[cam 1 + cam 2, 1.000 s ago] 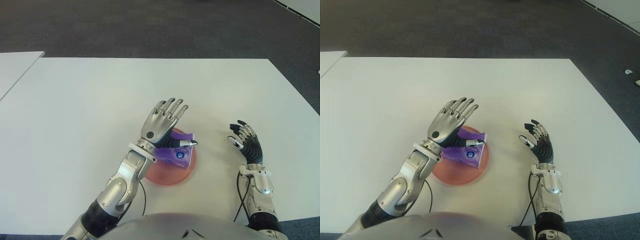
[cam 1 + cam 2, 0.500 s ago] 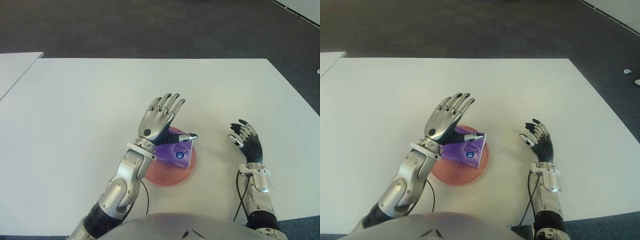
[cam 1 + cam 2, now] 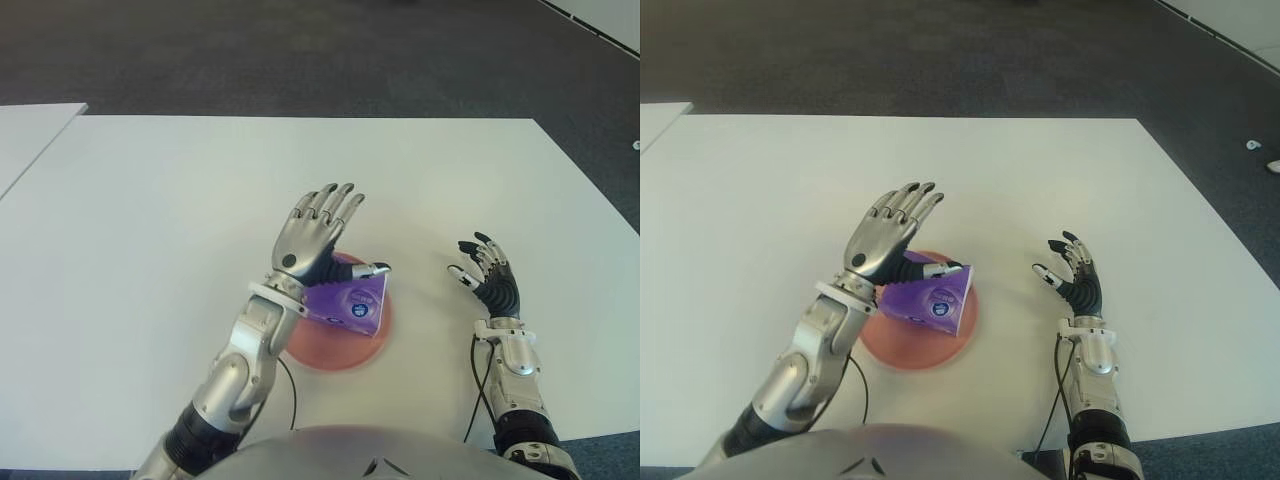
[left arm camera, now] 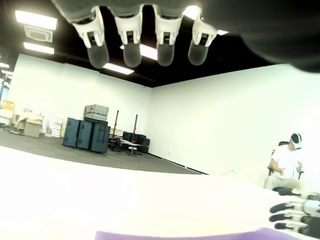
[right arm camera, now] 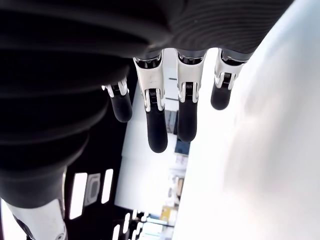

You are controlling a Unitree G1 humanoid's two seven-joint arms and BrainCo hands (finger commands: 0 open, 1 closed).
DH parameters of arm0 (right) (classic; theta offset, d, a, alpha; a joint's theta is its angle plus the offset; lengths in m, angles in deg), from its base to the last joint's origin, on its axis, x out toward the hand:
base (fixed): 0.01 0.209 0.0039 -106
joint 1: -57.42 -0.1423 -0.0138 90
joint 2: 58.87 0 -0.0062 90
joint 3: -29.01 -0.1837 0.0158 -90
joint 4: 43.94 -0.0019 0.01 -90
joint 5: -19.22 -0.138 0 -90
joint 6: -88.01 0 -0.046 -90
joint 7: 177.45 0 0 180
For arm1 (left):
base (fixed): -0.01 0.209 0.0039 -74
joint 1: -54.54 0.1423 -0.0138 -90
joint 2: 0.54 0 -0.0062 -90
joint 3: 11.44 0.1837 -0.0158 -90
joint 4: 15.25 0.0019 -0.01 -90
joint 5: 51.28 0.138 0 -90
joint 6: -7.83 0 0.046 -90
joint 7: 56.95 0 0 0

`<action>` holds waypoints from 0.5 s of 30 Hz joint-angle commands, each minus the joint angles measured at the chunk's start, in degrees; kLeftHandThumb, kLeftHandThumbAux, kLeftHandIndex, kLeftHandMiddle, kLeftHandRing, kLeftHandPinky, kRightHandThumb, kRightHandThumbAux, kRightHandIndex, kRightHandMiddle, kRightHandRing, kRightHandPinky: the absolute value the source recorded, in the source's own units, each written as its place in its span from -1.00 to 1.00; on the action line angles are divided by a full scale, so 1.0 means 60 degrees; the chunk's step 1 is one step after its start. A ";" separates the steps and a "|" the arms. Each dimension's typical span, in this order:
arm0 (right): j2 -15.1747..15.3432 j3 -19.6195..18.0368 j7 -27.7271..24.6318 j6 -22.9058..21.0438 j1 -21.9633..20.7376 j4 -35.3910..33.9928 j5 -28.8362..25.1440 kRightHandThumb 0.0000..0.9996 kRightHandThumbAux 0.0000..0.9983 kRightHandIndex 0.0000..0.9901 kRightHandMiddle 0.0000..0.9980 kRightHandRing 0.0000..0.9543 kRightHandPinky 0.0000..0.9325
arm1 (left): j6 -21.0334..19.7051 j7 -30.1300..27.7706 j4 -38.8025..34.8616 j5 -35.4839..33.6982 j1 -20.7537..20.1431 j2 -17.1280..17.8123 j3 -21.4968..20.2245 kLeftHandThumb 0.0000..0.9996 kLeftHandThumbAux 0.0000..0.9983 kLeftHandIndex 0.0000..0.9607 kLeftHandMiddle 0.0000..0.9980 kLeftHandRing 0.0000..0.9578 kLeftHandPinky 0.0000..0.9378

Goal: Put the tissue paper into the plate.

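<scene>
1. We see the purple tissue pack (image 3: 350, 302) on the pink plate (image 3: 335, 350), right under our left hand (image 3: 312, 238), fingers spread, gripping nothing.
2. Right hand (image 3: 488, 276) sits off to the side, relaxed.
3. Only the left wrist view catches a seated person (image 4: 286, 165).

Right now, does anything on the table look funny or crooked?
A little. The purple tissue pack is on the pink plate, but it sits off-centre and looks tipped up at one end. The left hand is open just above it. The right hand shows open to the plate's right.
</scene>
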 commanded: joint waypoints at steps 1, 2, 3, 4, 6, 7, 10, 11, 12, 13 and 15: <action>-0.0788 0.0295 -0.0463 -0.0465 0.0808 -0.0166 -0.0556 -0.31 0.43 -0.69 -0.30 -0.39 -0.61 | -0.0068 0.0244 0.1081 -0.1819 -0.0497 -0.0141 -0.1258 -0.68 -0.61 -0.90 -0.97 -0.97 -0.82; -0.0797 0.0252 -0.0620 -0.0518 0.0781 -0.0057 -0.0723 -0.30 0.43 -0.69 -0.30 -0.38 -0.59 | -0.0052 0.0414 0.1022 -0.2212 -0.0356 -0.0403 -0.1341 -0.68 -0.60 -0.88 -0.97 -0.97 -0.79; -0.0794 0.0215 -0.0734 -0.0592 0.0761 0.0039 -0.0839 -0.27 0.43 -0.69 -0.28 -0.36 -0.59 | 0.0045 0.0619 0.0993 -0.2636 -0.0225 -0.0627 -0.1442 -0.66 -0.55 -0.84 -0.92 -0.90 -0.70; -0.0795 0.0186 -0.0824 -0.0659 0.0753 0.0088 -0.0926 -0.24 0.42 -0.68 -0.27 -0.35 -0.59 | 0.0122 0.0778 0.0984 -0.2962 -0.0140 -0.0767 -0.1512 -0.64 -0.50 -0.80 -0.86 -0.82 -0.60; -0.0815 0.0135 -0.1018 -0.0871 0.0807 -0.0030 -0.1141 -0.20 0.41 -0.68 -0.26 -0.34 -0.59 | 0.0632 0.1238 0.1019 -0.4036 0.0276 -0.1073 -0.1763 -0.64 -0.45 -0.74 -0.79 -0.73 -0.50; -0.0833 0.0123 -0.1116 -0.0930 0.0828 -0.0077 -0.1243 -0.18 0.41 -0.68 -0.26 -0.33 -0.59 | 0.1114 0.1455 0.1058 -0.4733 0.0758 -0.1161 -0.1892 -0.63 -0.42 -0.71 -0.75 -0.68 -0.46; -0.0854 0.0111 -0.1225 -0.0918 0.0854 -0.0119 -0.1352 -0.13 0.40 -0.68 -0.26 -0.32 -0.57 | 0.1823 0.1544 0.1090 -0.5992 0.1409 -0.1213 -0.2236 -0.63 -0.38 -0.61 -0.66 -0.59 -0.42; -0.0856 0.0107 -0.1195 -0.0830 0.0863 -0.0121 -0.1313 -0.13 0.39 -0.68 -0.26 -0.32 -0.57 | 0.1884 0.1450 0.1064 -0.6415 0.1451 -0.1318 -0.2377 -0.63 -0.37 -0.60 -0.65 -0.58 -0.41; -0.0859 0.0105 -0.1178 -0.0766 0.0880 -0.0132 -0.1287 -0.12 0.38 -0.68 -0.26 -0.32 -0.57 | 0.1947 0.1398 0.1044 -0.6725 0.1495 -0.1383 -0.2465 -0.63 -0.34 -0.56 -0.61 -0.55 -0.37; -0.0850 0.0108 -0.1082 -0.0679 0.0877 -0.0121 -0.1172 -0.12 0.38 -0.68 -0.27 -0.33 -0.58 | 0.2084 0.1384 0.1103 -0.7139 0.1542 -0.1499 -0.2583 -0.62 -0.33 -0.53 -0.59 -0.52 -0.34; -0.0837 0.0111 -0.0946 -0.0569 0.0865 -0.0095 -0.1000 -0.14 0.38 -0.68 -0.28 -0.35 -0.61 | 0.2312 0.1373 0.1218 -0.7716 0.1598 -0.1617 -0.2739 -0.60 -0.27 -0.50 -0.55 -0.49 -0.30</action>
